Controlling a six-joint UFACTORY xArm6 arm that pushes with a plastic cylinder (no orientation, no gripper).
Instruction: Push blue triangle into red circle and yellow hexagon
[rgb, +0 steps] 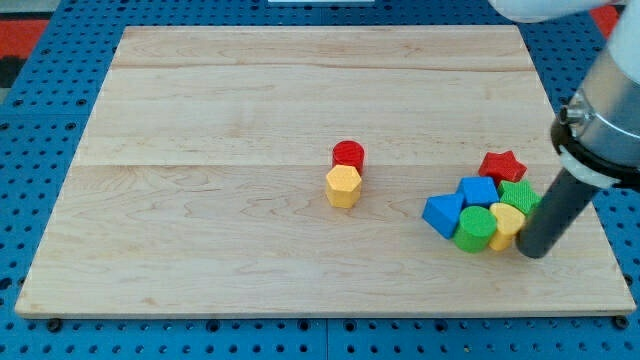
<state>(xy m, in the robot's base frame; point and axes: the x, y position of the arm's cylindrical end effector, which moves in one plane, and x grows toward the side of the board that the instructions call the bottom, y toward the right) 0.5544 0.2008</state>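
The red circle (348, 154) and the yellow hexagon (343, 186) stand touching near the board's middle, the hexagon just below the circle. The blue triangle (442, 214) lies at the left end of a cluster at the view's lower right, well right of those two. My tip (535, 250) rests on the board at the cluster's right edge, beside a yellow block (507, 222), on the far side of the cluster from the blue triangle.
The cluster also holds a blue block (478, 190), a green round block (475, 228), a green block (520, 195) and a red star (501, 165). The wooden board (200, 150) lies on a blue pegboard (50, 120). The arm's body fills the upper right.
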